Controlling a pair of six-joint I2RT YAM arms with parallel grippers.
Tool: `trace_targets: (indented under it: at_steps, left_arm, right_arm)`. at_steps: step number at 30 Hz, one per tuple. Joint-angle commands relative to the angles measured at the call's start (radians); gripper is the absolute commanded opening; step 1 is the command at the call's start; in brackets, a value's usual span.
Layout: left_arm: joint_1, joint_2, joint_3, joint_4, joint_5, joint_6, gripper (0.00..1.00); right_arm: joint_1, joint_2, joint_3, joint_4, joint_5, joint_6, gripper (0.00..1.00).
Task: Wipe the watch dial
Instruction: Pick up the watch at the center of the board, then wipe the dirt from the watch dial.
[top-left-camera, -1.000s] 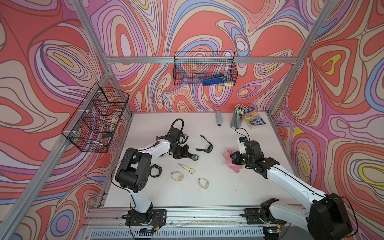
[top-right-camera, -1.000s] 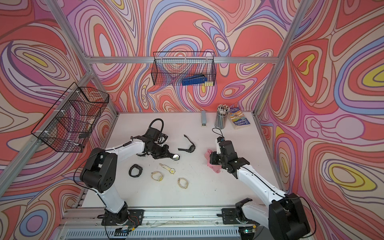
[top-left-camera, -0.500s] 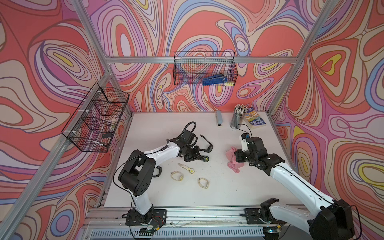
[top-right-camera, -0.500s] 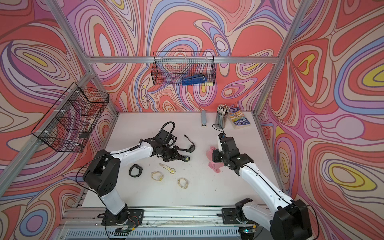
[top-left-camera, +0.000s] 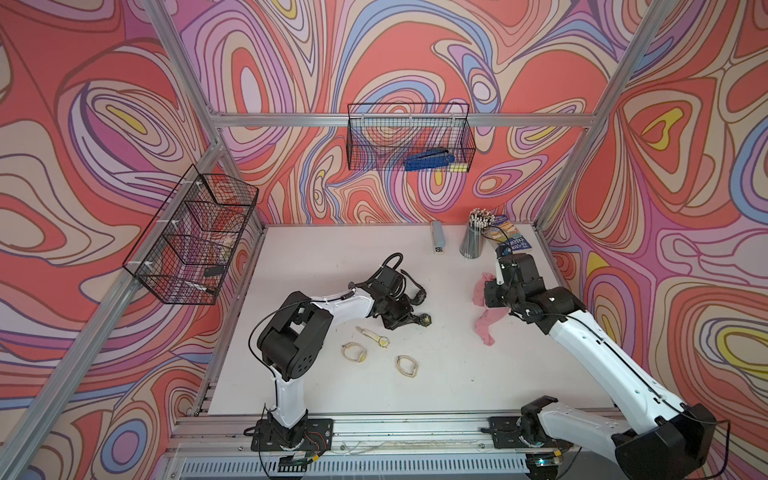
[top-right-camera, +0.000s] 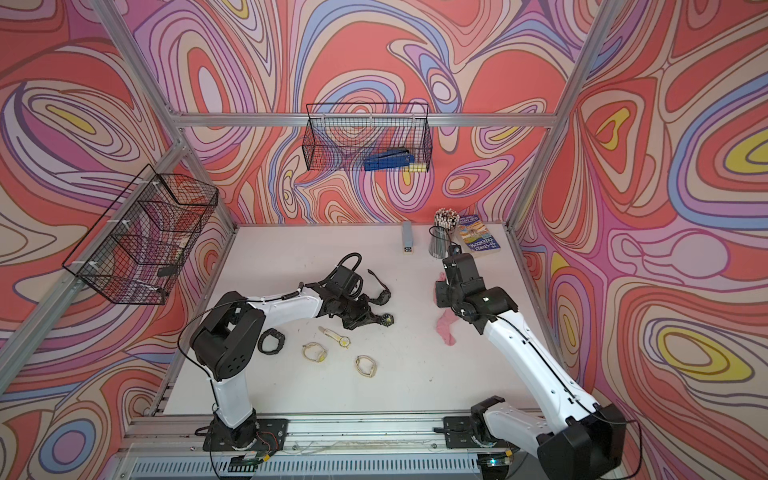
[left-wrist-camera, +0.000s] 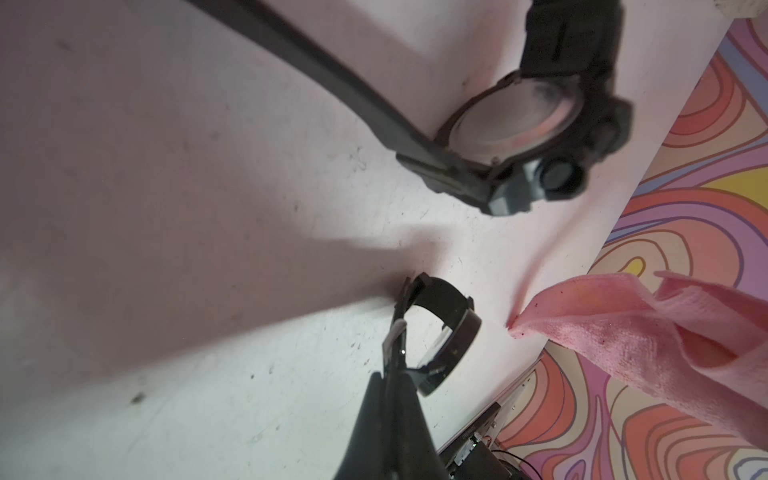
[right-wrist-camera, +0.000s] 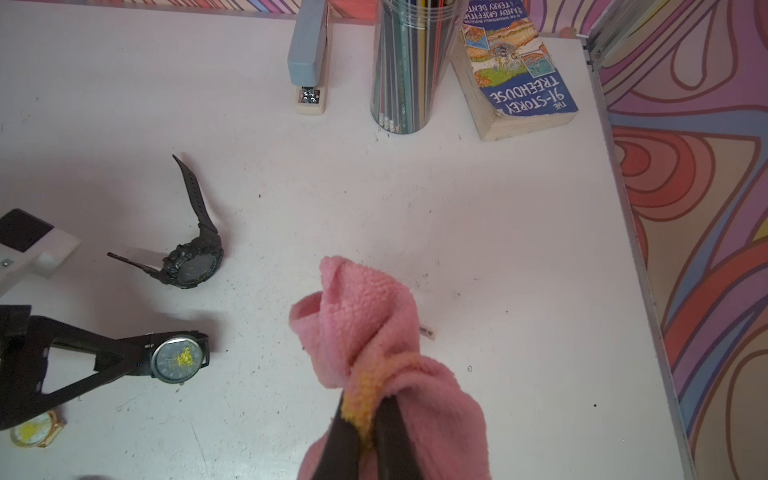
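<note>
A black-strapped watch (top-left-camera: 424, 319) (top-right-camera: 387, 319) has a grey dial (right-wrist-camera: 178, 359) smeared with yellow. My left gripper (top-left-camera: 409, 318) (left-wrist-camera: 392, 374) is shut on its strap and holds it low over the white table (top-left-camera: 332, 257), dial up. In the left wrist view the held watch (left-wrist-camera: 436, 332) shows edge-on past the fingers. My right gripper (top-left-camera: 492, 291) (right-wrist-camera: 368, 409) is shut on a pink cloth (top-left-camera: 484, 328) (top-right-camera: 446, 328) (right-wrist-camera: 361, 316), to the right of the watch. The cloth bunches past the jaws and hangs down. Cloth and watch are apart.
A chunky black watch (top-left-camera: 417, 293) (right-wrist-camera: 191, 266) lies just behind the held one. Three gold watches (top-left-camera: 353, 352) (top-left-camera: 406, 365) (top-left-camera: 374, 336) and a black watch (top-right-camera: 272, 340) lie nearer the front. A stapler (top-left-camera: 438, 237), pencil cup (top-left-camera: 473, 241) and book (top-left-camera: 509, 237) stand at the back right.
My left gripper has carried the watch to the right, toward the table's middle. My right gripper has lifted the pink cloth off the table and moved it back and to the right.
</note>
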Motion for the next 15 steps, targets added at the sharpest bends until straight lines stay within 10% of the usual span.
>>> trace_targets:
  at_steps: [1, 15]
  left_arm:
    - [-0.016, 0.035, -0.009, 0.068, 0.032, -0.087, 0.00]
    - [-0.024, 0.064, 0.003, 0.066, 0.048, -0.103, 0.00]
  right_arm:
    - [0.068, 0.045, -0.012, 0.035, 0.014, 0.000, 0.00]
    - [0.251, 0.245, -0.198, 0.416, -0.310, 0.129, 0.00]
